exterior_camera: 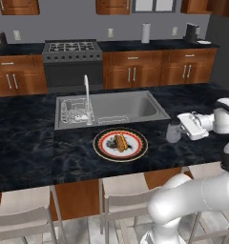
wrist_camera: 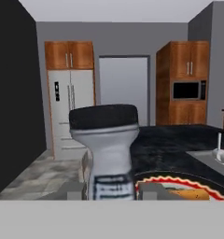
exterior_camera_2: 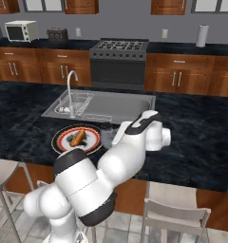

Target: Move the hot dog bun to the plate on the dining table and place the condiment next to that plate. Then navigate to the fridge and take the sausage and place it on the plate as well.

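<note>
dark marbled stone covers the long dining table (exterior_camera: 30,143), a worktop with a steel sink (exterior_camera: 130,107) set into its middle and pale stools (exterior_camera: 26,209) along the near edge; behind it run wood cabinets, a stove (exterior_camera: 72,52) and a white paper-towel roll (exterior_camera: 145,33) on the far counter

the plate (exterior_camera: 135,151) with the red-and-black rim lies on the worktop just near of the sink, and the hot dog bun (exterior_camera: 120,141) already rests on its white centre. the first step looks done

the step in hand seems to be the second one, setting the condiment (exterior_camera: 173,131) beside the plate. the arm reaches in from the right, and the gripper (exterior_camera: 182,125) holds the small grey bottle upright, right of the plate and close above the worktop; whether its base touches the stone i cannot tell. in the hand view the bottle, with its dark cap, stands between the two fingertips (wrist_camera: 72,190), which sit tight against its sides, and the plate rim shows just behind it

the next move, as i judge it, calls for lowering the bottle until it stands on the worktop clear of the plate rim, then parting the fingers and lifting straight away so it is not tipped

the fridge (wrist_camera: 69,112) stands well off across the room in the hand view, and the sausage is yet to be fetched from it
</note>
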